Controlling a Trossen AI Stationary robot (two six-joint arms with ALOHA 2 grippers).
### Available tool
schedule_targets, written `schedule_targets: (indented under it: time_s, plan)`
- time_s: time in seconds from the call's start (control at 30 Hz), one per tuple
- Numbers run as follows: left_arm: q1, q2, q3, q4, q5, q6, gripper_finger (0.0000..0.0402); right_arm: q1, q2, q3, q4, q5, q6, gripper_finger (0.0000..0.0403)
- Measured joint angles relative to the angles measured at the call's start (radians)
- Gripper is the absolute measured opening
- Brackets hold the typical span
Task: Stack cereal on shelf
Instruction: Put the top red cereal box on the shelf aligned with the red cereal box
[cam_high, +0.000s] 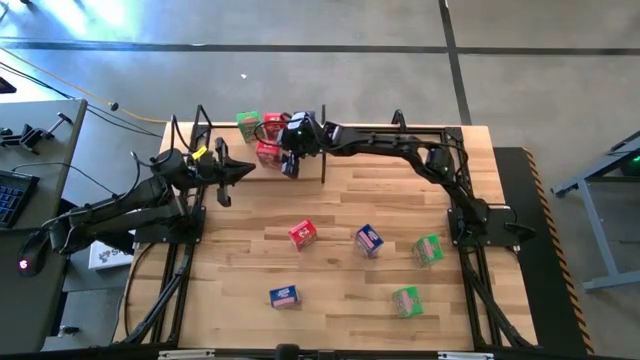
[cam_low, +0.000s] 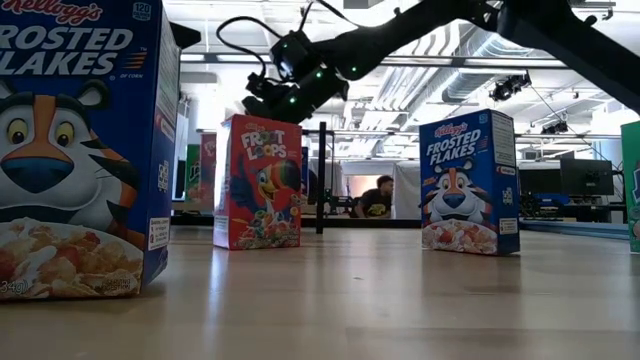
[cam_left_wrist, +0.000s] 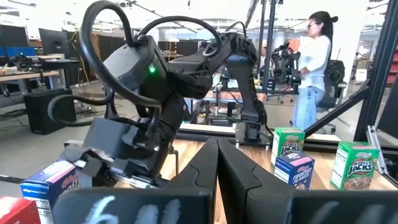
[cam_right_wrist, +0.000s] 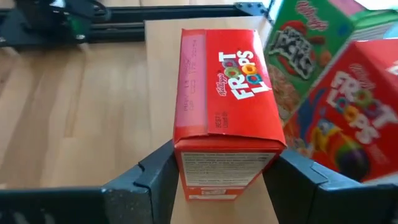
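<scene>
right claw (cam_right_wrist: 221, 180) gripping red cereal box (cam_right_wrist: 224, 106)

Both arms are matte black, built of jointed angular segments. A black cable (cam_left_wrist: 106, 37) loops in thick coils over the right arm's wrist housing (cam_left_wrist: 134, 62), where a small green light (cam_left_wrist: 151, 70) glows.

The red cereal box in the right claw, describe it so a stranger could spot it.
Start at the shelf on the table's far edge. The right claw reaches there, its fingers on either side of a red Froot Loops box. It is the only box between claw fingers.
</scene>
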Motion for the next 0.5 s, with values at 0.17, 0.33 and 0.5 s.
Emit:
schedule_targets:
  time_s: [0.17, 0.33, 0.5]
  plan:
    - [0.000, 0.000, 0.000, -0.004, 0.000, 0.007, 0.0000, 0.000, -0.004, 0.000, -0.003, 0.032, -0.001, 0.0206]
    - [0.000, 0.000, 0.000, -0.005, 0.000, 0.008, 0.0000, 0.005, -0.009, 0.000, -0.003, 0.090, -0.003, 0.0239]
    - [0.000, 0.000, 0.000, -0.005, -0.010, 0.014, 0.0000, 0.024, -0.027, 0.061, -0.076, 0.187, -0.088, 0.0257]
